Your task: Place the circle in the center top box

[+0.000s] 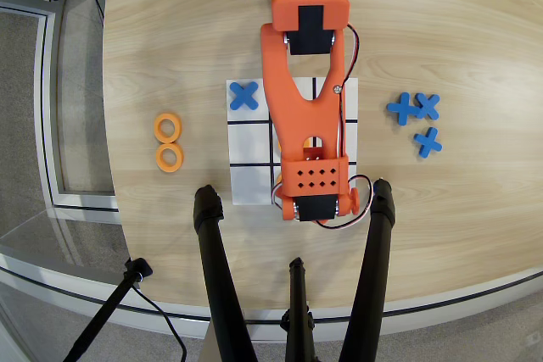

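While the arm (pixel 304 116) hides the gripper, two orange rings (pixel 169 142) lie beside the grid (pixel 246 163)

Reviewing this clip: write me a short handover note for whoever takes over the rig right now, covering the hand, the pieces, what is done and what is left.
Hand: hidden under the orange arm in the overhead view, so open or shut cannot be told.
Arm: stretched across the white grid sheet, its wrist over the sheet's row farthest from the base, around the middle cell.
Pieces: two orange rings lie touching on the table left of the sheet. A sliver of orange shows at the wrist's left edge; ring or arm part, unclear. One blue X sits in the sheet's corner cell near the base; three more lie right of the sheet.
Done: unconfirmed.
Left: confirm a ring lies in the target cell, then retract.
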### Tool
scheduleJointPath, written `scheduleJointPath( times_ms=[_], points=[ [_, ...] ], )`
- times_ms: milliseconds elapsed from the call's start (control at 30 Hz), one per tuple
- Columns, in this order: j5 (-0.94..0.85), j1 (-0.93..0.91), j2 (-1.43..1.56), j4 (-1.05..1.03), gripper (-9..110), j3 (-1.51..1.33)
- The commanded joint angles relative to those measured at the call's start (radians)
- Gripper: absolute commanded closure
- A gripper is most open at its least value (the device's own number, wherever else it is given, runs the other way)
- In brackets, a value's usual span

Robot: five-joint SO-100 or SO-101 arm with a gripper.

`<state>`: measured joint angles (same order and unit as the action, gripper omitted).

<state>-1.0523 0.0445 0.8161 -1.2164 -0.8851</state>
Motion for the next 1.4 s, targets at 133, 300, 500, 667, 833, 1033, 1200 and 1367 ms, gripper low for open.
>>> scheduleJointPath(
  times_ms=[133,300,500,667,833,1033,1200,1367],
  points=[
    [-0.005,-0.026,0.086,-0.100,88,0.118],
    [-0.031,-0.055,0.282,-0.207,81,0.167],
    [-0.083,-0.080,0.758,-0.215,81,-0.249],
    [-0.160,-0.074,1.230,-0.084,81,-0.853],
    [-0.290,-0.048,1.744,0.052,81,-1.488],
    [-0.394,-0.018,2.261,0.015,81,-1.993],
    [-0.451,-0.023,2.434,-0.005,82,-2.214],
    [-0.445,-0.020,2.540,-0.021,101,-2.316]
  ],
)
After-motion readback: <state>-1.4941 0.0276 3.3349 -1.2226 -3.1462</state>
